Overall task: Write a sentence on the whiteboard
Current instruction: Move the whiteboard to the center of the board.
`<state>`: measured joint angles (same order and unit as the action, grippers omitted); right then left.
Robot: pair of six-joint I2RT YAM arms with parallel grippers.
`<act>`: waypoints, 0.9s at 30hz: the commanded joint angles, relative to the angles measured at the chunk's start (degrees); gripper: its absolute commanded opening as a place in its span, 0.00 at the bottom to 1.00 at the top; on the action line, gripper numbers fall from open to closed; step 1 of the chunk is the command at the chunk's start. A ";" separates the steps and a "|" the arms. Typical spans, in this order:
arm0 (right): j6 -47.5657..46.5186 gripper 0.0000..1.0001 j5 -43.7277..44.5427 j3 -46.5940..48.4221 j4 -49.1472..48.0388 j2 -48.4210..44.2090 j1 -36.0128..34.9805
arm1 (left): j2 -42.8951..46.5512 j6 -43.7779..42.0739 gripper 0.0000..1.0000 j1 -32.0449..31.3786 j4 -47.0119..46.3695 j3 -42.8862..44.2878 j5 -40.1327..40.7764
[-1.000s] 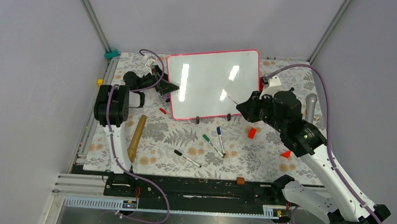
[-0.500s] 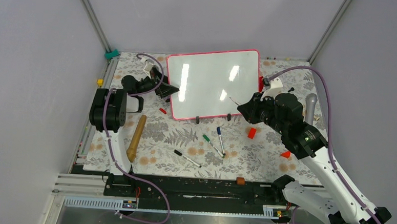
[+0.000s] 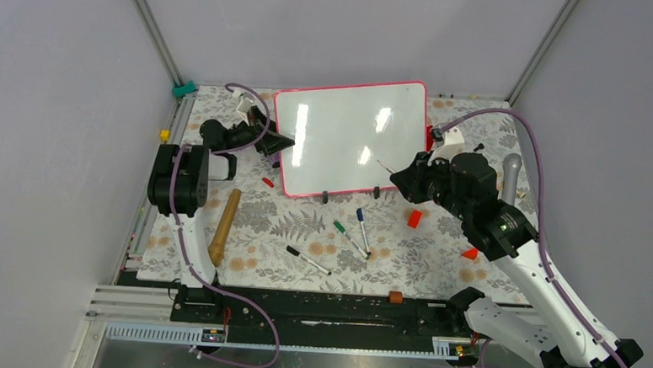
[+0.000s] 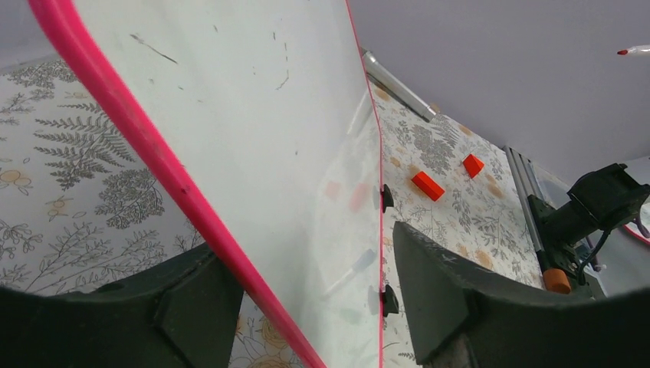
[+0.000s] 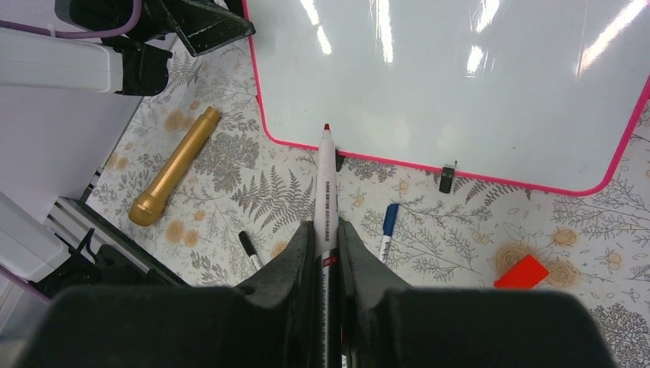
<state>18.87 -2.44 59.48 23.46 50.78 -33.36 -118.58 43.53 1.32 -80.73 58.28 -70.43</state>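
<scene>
The whiteboard (image 3: 351, 139) lies at the back of the table, glossy white with a pink frame and two black clips (image 3: 325, 197) on its near edge. No sentence is in view on it, only glare and faint marks. My left gripper (image 3: 276, 144) is open, its jaws straddling the board's left edge (image 4: 253, 138) with a narrow gap on the right side. My right gripper (image 3: 401, 176) is shut on an uncapped red marker (image 5: 326, 176). The marker's tip hovers over the board's near edge (image 5: 460, 77).
A gold microphone (image 3: 224, 225) lies left of centre. Blue (image 3: 362, 220), green (image 3: 347, 236) and black (image 3: 306, 260) markers lie in front of the board. Red blocks (image 3: 414, 218) (image 3: 470, 253) and a silver microphone (image 3: 510, 172) sit near the right arm. A small red cap (image 3: 267, 182) lies by the board's corner.
The left gripper's jaws have narrowed around the board's left edge and its wrist has shifted slightly. The right arm and marker have barely moved.
</scene>
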 commanded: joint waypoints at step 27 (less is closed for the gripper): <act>-0.99 0.00 1.84 1.64 -0.71 0.56 0.14 | -4.41 10.89 0.55 0.88 -3.64 1.16 8.45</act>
<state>18.85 -1.98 59.48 23.51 51.48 -33.36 -123.15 54.30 1.87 -80.71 58.48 -62.26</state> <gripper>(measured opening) 0.165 0.526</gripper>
